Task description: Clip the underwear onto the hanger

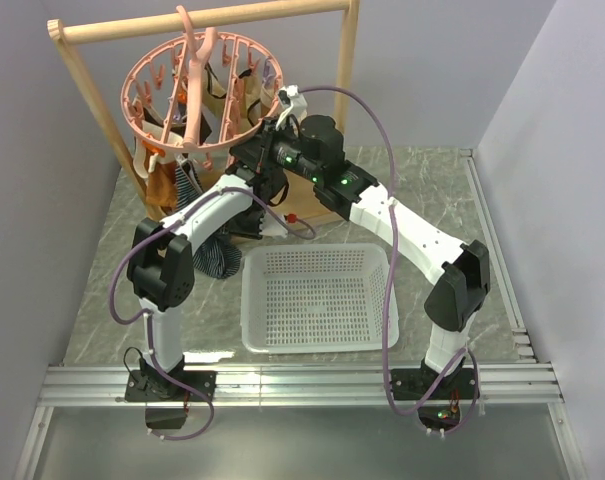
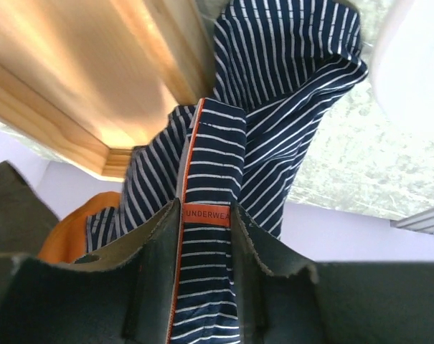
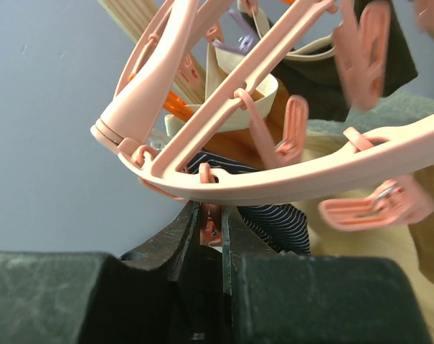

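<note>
Possibly misses the clip (image 3: 211, 233) squeezed by the right gripper (image 3: 211, 218) on the free-hanging hanger (image 3: 274, 183), or drops the underwear (image 2: 217, 161) the left gripper (image 2: 204, 212) is closing on.

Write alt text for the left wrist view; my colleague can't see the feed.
The left gripper is closing around the folded waistband of the underwear, navy with thin white stripes and an orange label. The wooden rack frame fills the upper left, and the grey marbled table shows at right.
</note>
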